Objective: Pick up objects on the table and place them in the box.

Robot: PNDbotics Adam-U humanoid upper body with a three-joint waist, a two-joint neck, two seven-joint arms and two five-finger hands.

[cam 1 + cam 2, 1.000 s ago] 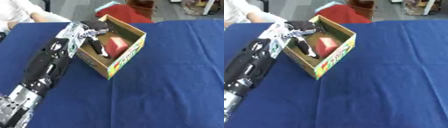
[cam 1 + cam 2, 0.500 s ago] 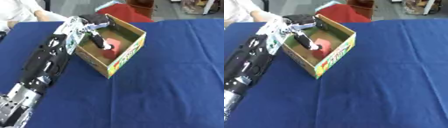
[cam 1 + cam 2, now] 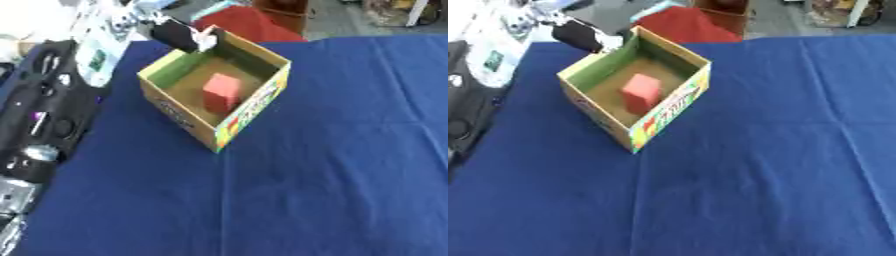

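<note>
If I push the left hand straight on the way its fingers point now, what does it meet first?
Probably nothing near: the left hand hangs at the box's back corner, fingers aimed right along the rim. It is high up, so it should pass well above.

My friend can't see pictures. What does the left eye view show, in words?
An open cardboard box sits on a blue tablecloth with a red block inside it. The robot's left hand is at the box's far corner, above the rim, and its black and silver arm runs down the picture's left side.
</note>
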